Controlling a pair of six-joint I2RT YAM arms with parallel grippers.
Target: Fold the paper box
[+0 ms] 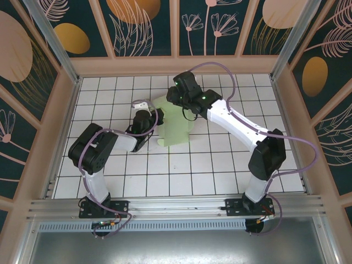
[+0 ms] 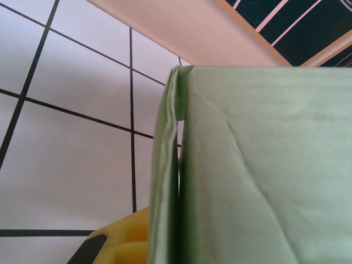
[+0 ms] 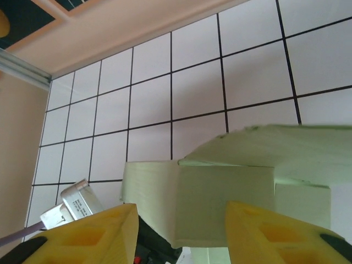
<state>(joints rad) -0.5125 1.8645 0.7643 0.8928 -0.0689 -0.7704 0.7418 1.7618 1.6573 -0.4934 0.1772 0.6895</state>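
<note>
With the box point(image 1: 175, 124) on the worktop point(image 1: 181, 170) between the arms, its left wall pinched in the closed left hand point(image 1: 154, 118), the part-open, empty right hand point(image 3: 181, 212) (poised beside the raised flap point(image 3: 286, 148)) should probably press that flap down squarely.

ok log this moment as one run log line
task: fold box | paper box: partly folded, on tiles | left claw: shut on box's left edge | right claw: open, at box's far edge
</note>
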